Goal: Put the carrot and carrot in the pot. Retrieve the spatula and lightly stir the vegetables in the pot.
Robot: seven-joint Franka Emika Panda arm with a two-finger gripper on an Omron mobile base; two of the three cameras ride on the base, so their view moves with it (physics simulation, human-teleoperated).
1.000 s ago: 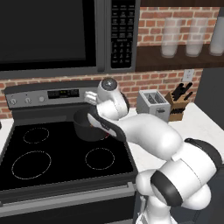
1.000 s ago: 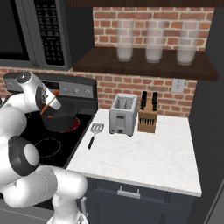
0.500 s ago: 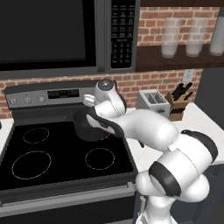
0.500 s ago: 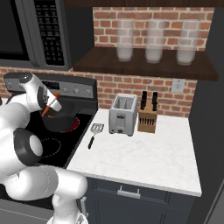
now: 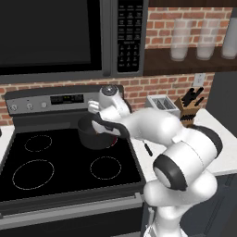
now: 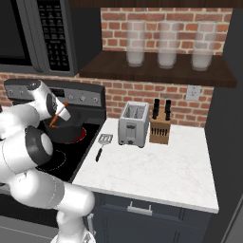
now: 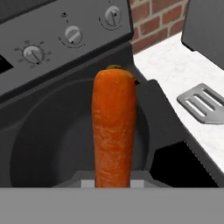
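The gripper (image 6: 53, 124) was clamped on a carrot (image 7: 113, 127), held just above the pot (image 7: 52, 144), which sat on the stove (image 5: 69, 171). Beyond the pot, on the counter (image 6: 156, 161), lay the spatula (image 6: 102, 144), well apart.

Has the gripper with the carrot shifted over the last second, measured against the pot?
Yes, slightly. The gripper holds the carrot over the pot in every right base picture; the drift is small but visible.
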